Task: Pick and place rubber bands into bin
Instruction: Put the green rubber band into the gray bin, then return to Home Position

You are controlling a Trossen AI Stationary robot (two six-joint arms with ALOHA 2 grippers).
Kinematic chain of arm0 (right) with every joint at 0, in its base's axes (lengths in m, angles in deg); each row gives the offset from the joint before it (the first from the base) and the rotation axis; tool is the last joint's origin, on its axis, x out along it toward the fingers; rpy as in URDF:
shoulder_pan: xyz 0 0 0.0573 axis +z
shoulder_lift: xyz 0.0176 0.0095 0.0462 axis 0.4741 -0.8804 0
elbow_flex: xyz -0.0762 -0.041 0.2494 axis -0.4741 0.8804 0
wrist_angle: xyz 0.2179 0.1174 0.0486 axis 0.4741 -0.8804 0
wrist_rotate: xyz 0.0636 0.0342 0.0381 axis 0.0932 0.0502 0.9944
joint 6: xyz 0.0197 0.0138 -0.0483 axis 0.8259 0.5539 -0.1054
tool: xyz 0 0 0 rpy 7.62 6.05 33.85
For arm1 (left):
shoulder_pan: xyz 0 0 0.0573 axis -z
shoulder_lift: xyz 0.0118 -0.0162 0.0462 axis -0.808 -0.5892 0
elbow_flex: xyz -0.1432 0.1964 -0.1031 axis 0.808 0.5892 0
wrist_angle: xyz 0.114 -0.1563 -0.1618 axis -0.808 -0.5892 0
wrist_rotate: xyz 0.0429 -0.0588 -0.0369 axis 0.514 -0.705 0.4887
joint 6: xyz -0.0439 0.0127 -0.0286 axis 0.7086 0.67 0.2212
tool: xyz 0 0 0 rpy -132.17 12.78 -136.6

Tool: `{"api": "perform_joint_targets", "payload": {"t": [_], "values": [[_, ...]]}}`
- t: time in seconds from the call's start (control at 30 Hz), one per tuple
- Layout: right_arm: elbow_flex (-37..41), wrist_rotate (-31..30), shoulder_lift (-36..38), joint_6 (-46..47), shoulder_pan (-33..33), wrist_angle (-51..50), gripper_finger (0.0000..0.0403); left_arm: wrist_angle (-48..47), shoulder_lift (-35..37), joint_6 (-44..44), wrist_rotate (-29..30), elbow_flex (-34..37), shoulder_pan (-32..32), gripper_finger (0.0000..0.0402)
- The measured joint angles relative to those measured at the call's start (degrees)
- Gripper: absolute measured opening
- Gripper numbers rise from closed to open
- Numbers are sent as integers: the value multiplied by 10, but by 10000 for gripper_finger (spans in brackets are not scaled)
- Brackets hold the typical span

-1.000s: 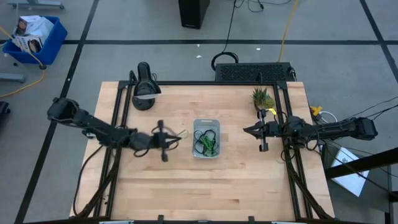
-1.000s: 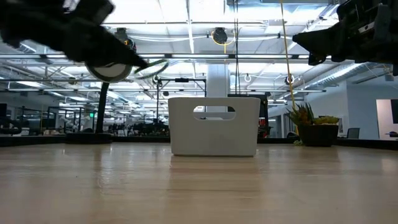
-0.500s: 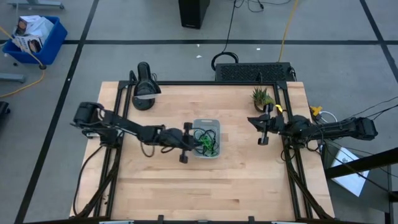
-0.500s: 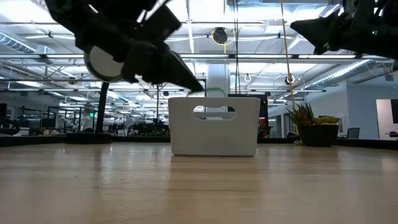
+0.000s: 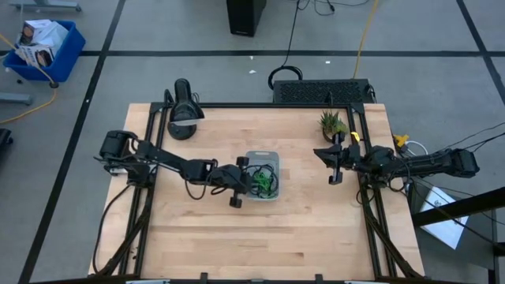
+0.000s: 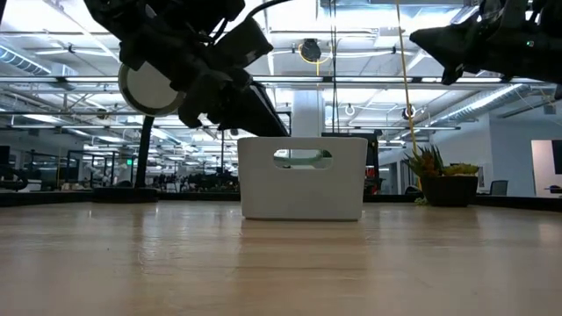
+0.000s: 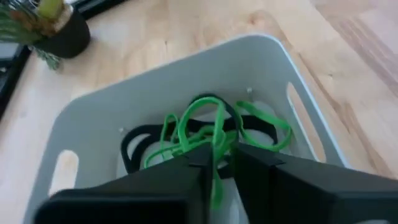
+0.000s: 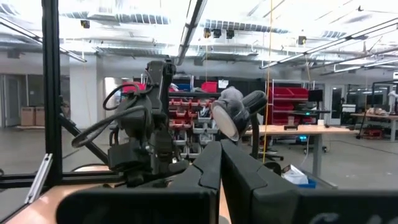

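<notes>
The bin (image 5: 247, 163), a pale rectangular tray, stands mid-table and holds dark and green rubber bands (image 5: 265, 180). My left gripper (image 5: 252, 180) reaches from the table's left over the bin's left rim, slanting down (image 6: 279, 128). In the left wrist view its fingertips (image 7: 222, 154) stand a narrow gap apart above the tangle, and a green rubber band (image 7: 217, 140) runs through that gap down onto a dark band (image 7: 134, 144). My right gripper (image 5: 317, 153) waits shut above the table's right side, nothing in it (image 8: 221, 158). My left gripper has a strand of the green rubber band (image 7: 216, 180) in the narrow gap between its fingers, which come slanting down from the table's left. Whether the fingers touch the strand, I cannot tell. The band's loops (image 7: 186, 121) lie on the other bands inside the bin.
A small potted plant (image 5: 332, 124) stands at the far right of the table. A black lamp-like device (image 5: 183, 118) sits at the far left. Black frame rails (image 5: 151, 142) run along both sides. Bare wood lies in front of the bin (image 6: 303, 189).
My left gripper has swung toward the table's right edge, from left of the bin to over its left rim, and tipped downward, bringing the green rubber band into the bin. My right gripper has tipped up a little in place.
</notes>
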Motion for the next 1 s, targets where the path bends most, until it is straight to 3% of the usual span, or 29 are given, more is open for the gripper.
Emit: {"api": "perform_joint_targets", "payload": {"t": [0.2, 0.33, 0.53, 0.67, 0.9, 1.0], "values": [[0, 0, 0, -2, 0, -2, 4, -3, 0, 38, 3, 0, 3, 150], [0, 0, 0, -8, 0, -2, 4, 1, -1, 35, 46, 0, 3, 204], [0, 1, 0, -30, 0, -6, 4, 3, 29, 4, 65, -4, 11, 235], [0, 1, 0, -47, 0, -12, 4, -12, 85, -28, 75, -4, 28, 195], [0, 1, 2, -57, 0, -12, 4, -129, 230, -56, 107, -4, 43, 20], [0, 1, 2, -57, 0, -13, 4, -180, 294, -56, 119, -3, 44, 15]]}}
